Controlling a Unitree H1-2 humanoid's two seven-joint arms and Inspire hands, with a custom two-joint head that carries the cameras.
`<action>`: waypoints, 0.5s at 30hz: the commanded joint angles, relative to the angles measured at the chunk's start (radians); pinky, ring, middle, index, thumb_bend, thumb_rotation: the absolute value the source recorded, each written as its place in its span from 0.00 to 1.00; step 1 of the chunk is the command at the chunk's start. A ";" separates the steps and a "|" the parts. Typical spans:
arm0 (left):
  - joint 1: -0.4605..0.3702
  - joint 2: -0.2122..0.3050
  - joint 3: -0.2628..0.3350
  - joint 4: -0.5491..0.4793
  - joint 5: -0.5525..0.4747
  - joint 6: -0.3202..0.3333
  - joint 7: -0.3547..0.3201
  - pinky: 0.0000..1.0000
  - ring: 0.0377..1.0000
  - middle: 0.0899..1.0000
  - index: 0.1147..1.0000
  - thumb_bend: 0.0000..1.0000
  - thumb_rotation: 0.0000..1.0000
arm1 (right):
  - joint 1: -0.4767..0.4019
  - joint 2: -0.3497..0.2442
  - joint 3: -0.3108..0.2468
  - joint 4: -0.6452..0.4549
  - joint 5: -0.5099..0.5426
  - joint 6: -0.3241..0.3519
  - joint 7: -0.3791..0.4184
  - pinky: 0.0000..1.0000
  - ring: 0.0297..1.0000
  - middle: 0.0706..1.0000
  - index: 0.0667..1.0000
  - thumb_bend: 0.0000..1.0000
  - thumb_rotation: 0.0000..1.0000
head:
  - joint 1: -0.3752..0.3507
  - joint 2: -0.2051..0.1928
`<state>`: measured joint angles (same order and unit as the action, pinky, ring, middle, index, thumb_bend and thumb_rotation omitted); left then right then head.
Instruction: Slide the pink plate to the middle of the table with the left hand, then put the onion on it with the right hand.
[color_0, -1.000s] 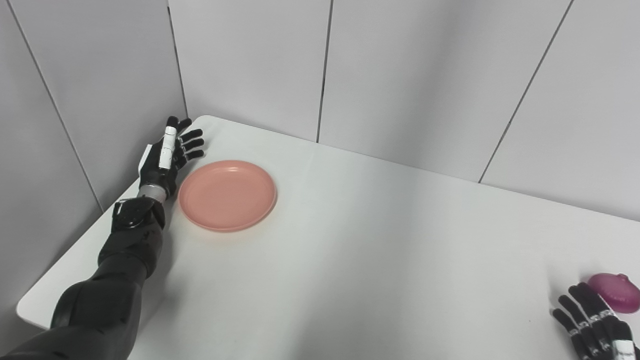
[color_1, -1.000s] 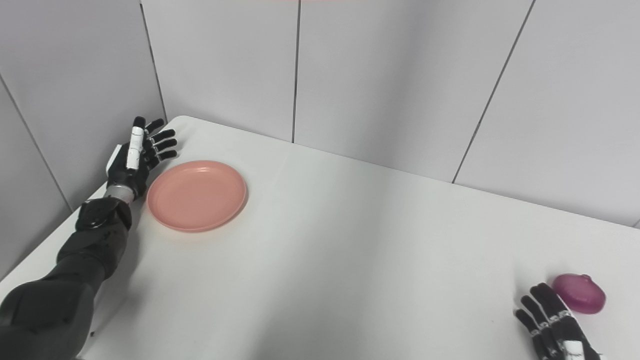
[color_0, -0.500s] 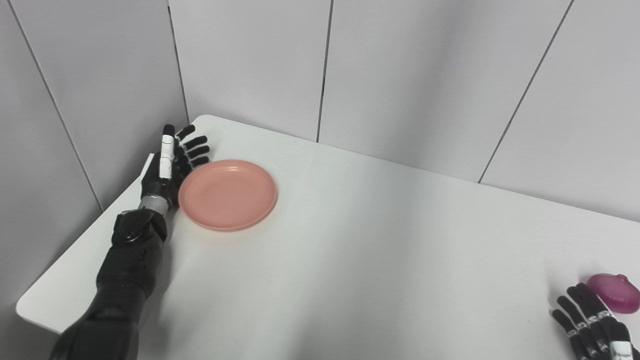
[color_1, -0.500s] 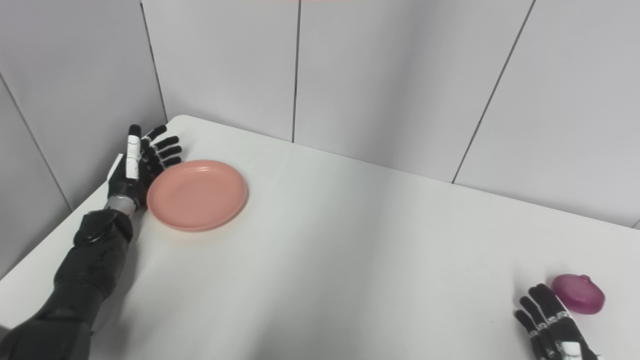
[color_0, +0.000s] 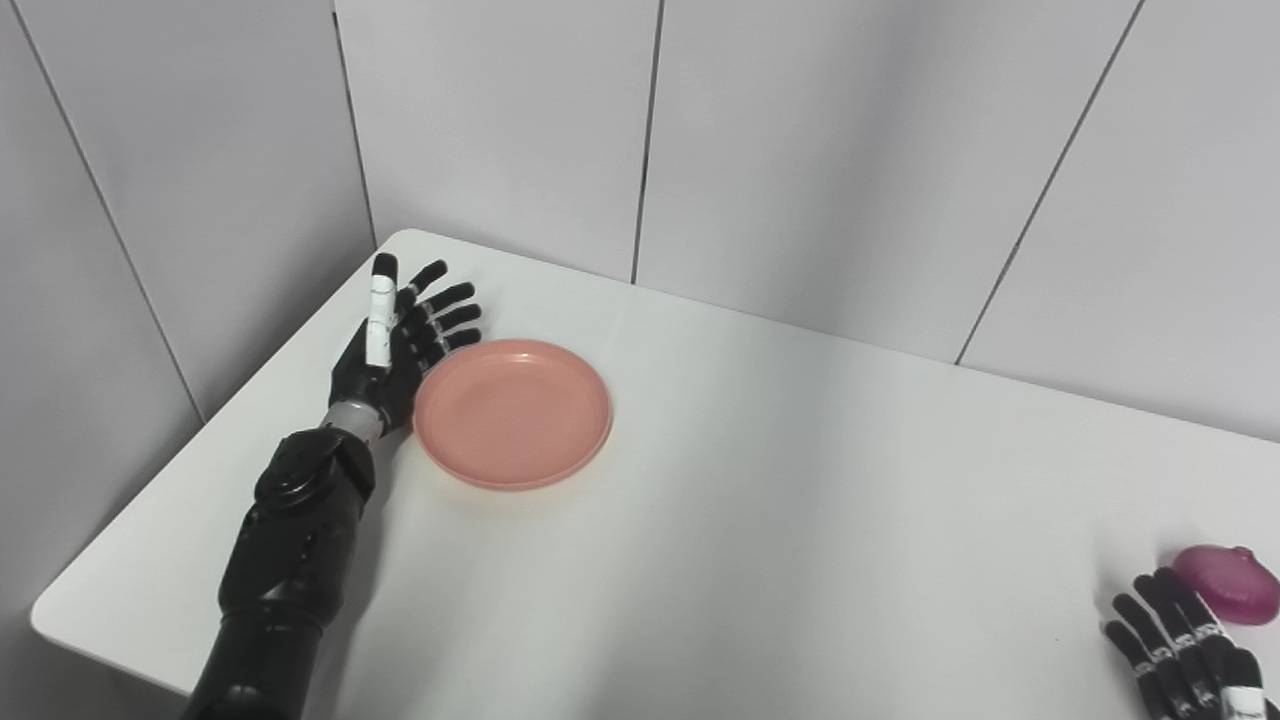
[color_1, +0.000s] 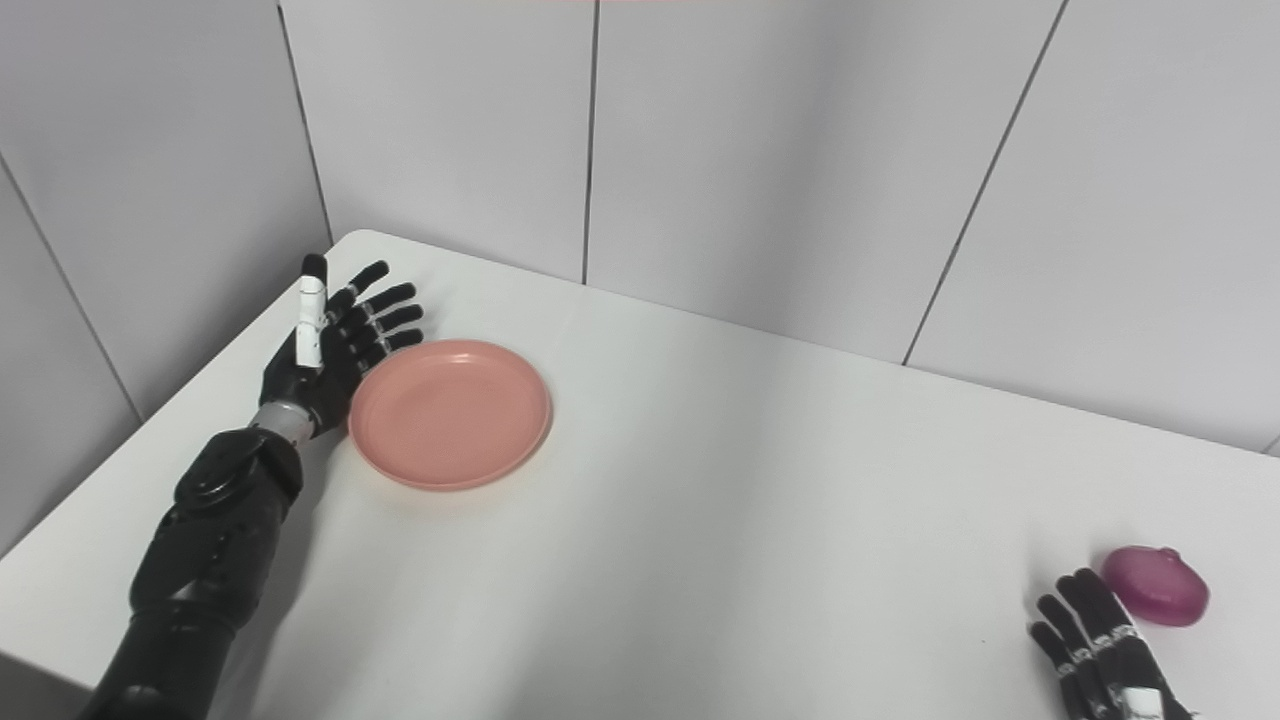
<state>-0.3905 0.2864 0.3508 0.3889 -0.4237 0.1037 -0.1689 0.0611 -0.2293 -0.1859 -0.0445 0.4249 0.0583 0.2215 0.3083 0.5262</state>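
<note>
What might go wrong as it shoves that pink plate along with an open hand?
The left robot hand only presses flat against the rim of the pink plate, gripping nothing, so the plate may spin or slip aside. The onion lies near the table's right side; the right robot hand might knock it away.

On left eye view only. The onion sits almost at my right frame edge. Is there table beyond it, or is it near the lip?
Observer: The right eye view shows bare table past the onion on its right, up to the frame edge. No lip is in view.
Operator: The right hand runs into my corner. Anything beside it on the outer side?
Observer: Yes. In the right eye view the right hand has the onion just to the right of its fingers.
Operator: Is it holding anything?
Observer: No. Its full width shows there: fingers spread and empty, with the tips just short of the onion.
</note>
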 joint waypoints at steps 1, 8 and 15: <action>-0.016 -0.007 -0.004 -0.081 -0.031 0.036 -0.001 0.70 0.76 0.76 0.86 0.88 0.95 | 0.031 0.012 0.012 0.019 0.004 0.068 -0.007 0.93 0.91 0.90 0.88 0.89 0.75 | -0.001 0.002; 0.022 -0.056 -0.051 -0.219 -0.017 0.105 0.014 0.72 0.77 0.78 0.88 0.87 0.98 | 0.033 0.015 0.018 0.003 0.000 0.074 -0.014 0.94 0.92 0.90 0.88 0.87 0.75 | -0.011 0.005; 0.039 -0.105 -0.104 -0.260 -0.024 0.155 0.000 0.74 0.77 0.76 0.87 0.85 0.98 | 0.035 0.024 0.028 -0.018 -0.004 0.083 -0.034 0.96 0.93 0.91 0.89 0.87 0.75 | -0.020 0.008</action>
<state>-0.3310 0.1862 0.2520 0.1732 -0.4420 0.2570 -0.1593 0.0690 -0.2176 -0.1713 -0.0712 0.4243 0.0664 0.1965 0.2900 0.5338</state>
